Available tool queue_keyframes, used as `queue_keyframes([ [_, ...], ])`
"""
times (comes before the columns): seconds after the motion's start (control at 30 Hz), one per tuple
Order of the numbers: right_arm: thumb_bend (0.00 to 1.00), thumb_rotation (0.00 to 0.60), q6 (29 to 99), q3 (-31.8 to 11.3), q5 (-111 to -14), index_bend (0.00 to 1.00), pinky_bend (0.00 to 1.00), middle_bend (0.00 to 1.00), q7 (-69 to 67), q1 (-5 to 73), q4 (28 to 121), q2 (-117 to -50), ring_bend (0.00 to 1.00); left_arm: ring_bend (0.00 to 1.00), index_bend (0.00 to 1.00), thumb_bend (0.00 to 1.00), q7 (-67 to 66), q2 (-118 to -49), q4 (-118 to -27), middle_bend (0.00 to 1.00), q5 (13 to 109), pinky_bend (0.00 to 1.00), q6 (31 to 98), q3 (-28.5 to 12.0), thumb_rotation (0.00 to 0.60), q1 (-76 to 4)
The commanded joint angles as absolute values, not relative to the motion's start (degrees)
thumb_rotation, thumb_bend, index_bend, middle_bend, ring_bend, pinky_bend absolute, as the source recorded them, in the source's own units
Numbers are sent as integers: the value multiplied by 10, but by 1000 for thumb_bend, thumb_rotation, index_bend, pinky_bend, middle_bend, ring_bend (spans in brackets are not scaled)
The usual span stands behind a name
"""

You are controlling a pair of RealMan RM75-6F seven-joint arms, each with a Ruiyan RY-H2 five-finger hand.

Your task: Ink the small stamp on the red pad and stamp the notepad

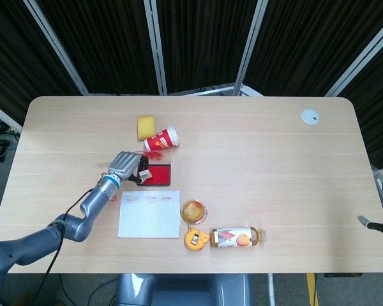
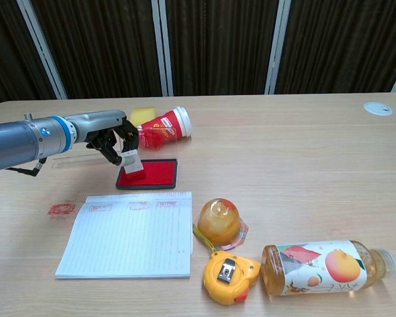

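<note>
Inking is the step in hand: the left hand [image 2: 112, 140] pinches the small stamp [image 2: 133, 162] between its curled fingers and holds it over the left part of the red pad [image 2: 152, 174], its lower face at or just above the ink; whether it is pressed down or already lifted a little cannot be told from either view. The head view gives the same relation, with the left hand [image 1: 126, 164] at the pad's left edge. The notepad [image 2: 129, 233] lies flat on the table [image 2: 303, 158] just in front of the pad, nearer the robot, and carries three faint red impressions along its top line, with the lined area below them bare. The next move, as I judge it, calls for lifting the stamp straight off the pad, carrying it toward the robot over the notepad, and setting it down flat on a bare part of the sheet, then pressing evenly so the mark is not smeared. The right hand [image 1: 370, 222] shows only as a sliver at the right edge of the head view, and its state cannot be told
</note>
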State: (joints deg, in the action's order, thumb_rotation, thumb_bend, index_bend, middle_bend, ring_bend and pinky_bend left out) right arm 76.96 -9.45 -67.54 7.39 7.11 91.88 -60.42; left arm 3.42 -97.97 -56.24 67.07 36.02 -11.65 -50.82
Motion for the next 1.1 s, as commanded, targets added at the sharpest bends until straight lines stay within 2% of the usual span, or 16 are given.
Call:
queue_keyframes([
  [0.03,0,600,770,-94,-677,0,0,0,73,71,920,-603,0,839,587,354,37,-944,-618,578,686,876,380,-121,600,-504],
  [0.3,0,600,773,-93,-679,0,0,0,72,69,924,-602,0,839,598,360,21,-849,-792,584,732,876,404,-101,600,-491],
  [0.47,0,600,775,-92,-684,0,0,0,70,69,928,-600,0,840,598,372,-33,-799,-916,584,723,876,416,-67,600,-471],
  [0.7,0,600,774,-93,-685,0,0,0,64,68,928,-597,0,839,600,371,-89,-810,-931,588,696,875,422,-47,600,-470],
  [1.1,0,600,772,-96,-678,0,0,0,55,67,923,-593,0,840,605,373,-141,-867,-882,591,689,876,452,-44,600,-474],
])
